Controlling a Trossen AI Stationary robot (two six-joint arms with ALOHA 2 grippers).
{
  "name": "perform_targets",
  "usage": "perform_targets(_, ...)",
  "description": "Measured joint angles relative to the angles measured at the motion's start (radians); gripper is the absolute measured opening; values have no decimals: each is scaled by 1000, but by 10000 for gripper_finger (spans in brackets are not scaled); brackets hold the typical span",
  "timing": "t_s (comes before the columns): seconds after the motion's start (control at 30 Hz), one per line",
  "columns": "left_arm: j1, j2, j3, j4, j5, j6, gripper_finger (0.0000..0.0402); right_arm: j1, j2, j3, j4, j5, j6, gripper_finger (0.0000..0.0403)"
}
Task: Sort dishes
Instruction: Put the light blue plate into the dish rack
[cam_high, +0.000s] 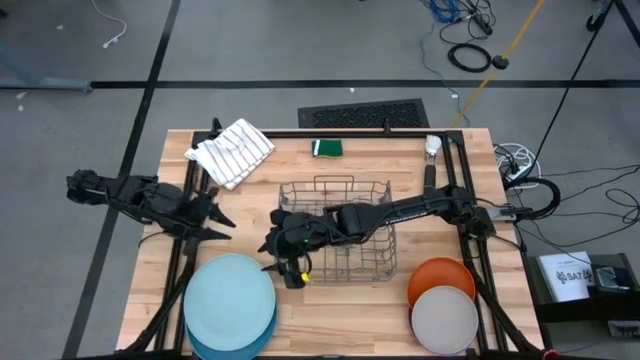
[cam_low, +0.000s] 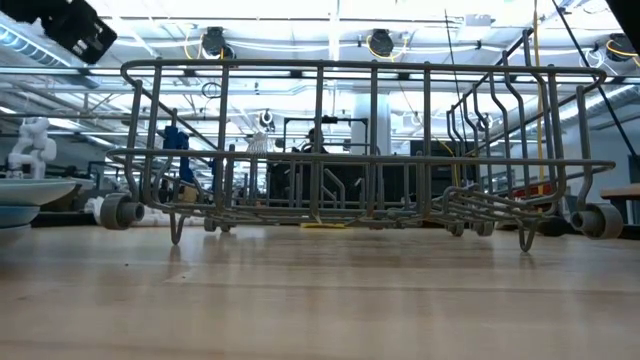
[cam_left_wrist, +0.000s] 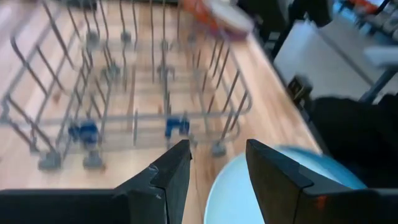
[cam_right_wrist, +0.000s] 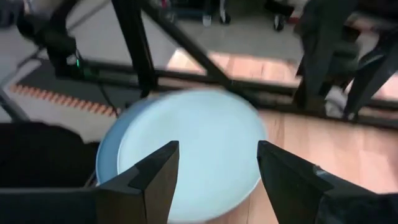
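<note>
Light blue plate (cam_high: 230, 291), right gripper (cam_high: 268, 252) open beside, wire rack (cam_high: 340, 235)

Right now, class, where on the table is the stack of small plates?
In the high view, the small plates, off-white over orange, sit at the table's near right corner, right of the wire dish rack.

Wooden table (cam_high: 340, 315), wire rack (cam_high: 340, 235), striped cloth (cam_high: 232, 150), green sponge (cam_high: 327, 148), blue plates (cam_high: 230, 305), orange and off-white plates (cam_high: 443, 305)
</note>
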Motion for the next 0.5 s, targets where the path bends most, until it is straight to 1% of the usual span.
perform_targets(0.07, 0, 35, -1, -30, 3, -14, 158, 3, 13, -1, 5, 1, 0, 212)
perform_targets(0.2, -1, 118, -5, -25, 25, -15, 158, 8, 14, -1, 4, 2, 1, 212)
perform_targets(0.5, -1, 391, -5, -25, 65, -15, 158, 7, 14, -1, 2, 5, -14, 212)
